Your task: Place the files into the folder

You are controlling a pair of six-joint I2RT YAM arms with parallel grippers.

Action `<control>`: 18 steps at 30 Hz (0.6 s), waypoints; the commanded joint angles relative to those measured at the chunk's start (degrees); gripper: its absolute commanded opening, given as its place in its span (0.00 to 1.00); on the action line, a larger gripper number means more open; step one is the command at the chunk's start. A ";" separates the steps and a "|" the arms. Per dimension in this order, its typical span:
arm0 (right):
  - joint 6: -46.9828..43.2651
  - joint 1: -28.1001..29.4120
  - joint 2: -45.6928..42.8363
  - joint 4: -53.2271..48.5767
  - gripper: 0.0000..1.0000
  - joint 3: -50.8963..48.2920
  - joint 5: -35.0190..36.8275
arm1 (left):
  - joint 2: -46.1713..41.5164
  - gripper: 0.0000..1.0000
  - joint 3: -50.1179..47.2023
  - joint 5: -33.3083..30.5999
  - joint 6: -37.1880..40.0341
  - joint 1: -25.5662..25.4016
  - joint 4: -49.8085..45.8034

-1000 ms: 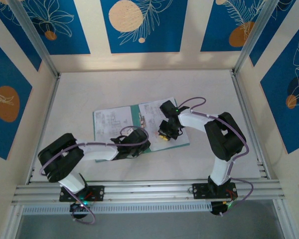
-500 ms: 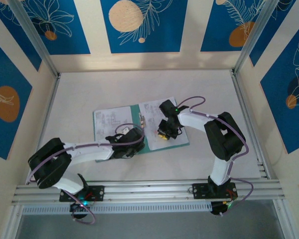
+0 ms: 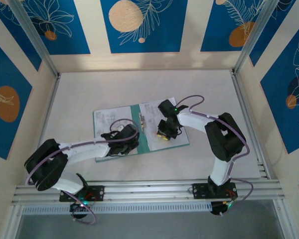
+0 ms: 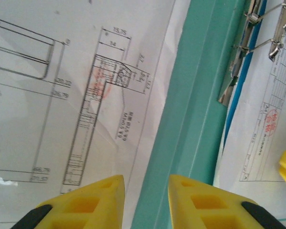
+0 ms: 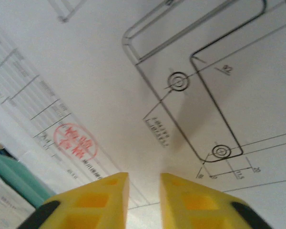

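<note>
1. Left arm [image 3: 84, 148] stretches low from its base toward 2 o'clock; left gripper [image 4: 145, 200] points down, jaws slightly apart.
2. Right arm [image 3: 222, 132] folds back toward 10 o'clock; right gripper [image 5: 144, 198] points down, jaws narrowly apart.

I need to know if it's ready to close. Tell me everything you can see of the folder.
The folder is thin, teal-green, and lies open flat on the table. A metal clip sits by the spine on the right half. Printed sheets cover both halves, left sheet and right sheet, leaving spine and edges bare. The left gripper hangs over the spine's left edge, the right gripper over the right sheet; contact cannot be told.
</note>
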 commanded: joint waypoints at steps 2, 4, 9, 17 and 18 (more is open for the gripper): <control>-1.14 1.10 -3.79 -2.54 0.34 3.36 0.53 | -1.90 0.28 -0.12 1.53 4.09 2.64 -5.10; -1.32 1.61 -4.07 -2.92 0.37 4.32 0.44 | -2.43 0.28 -0.55 1.64 5.07 3.46 -6.72; -2.27 2.74 -2.88 -1.79 0.42 7.85 0.54 | -4.40 0.26 -3.96 3.66 6.57 6.51 -7.27; -11.10 2.30 10.75 -1.10 0.08 25.83 -0.79 | -2.67 0.21 -6.05 7.09 11.71 10.79 -7.43; -11.85 2.15 12.59 -1.65 0.08 28.25 -0.69 | -2.33 0.21 -6.29 7.09 11.95 10.95 -7.48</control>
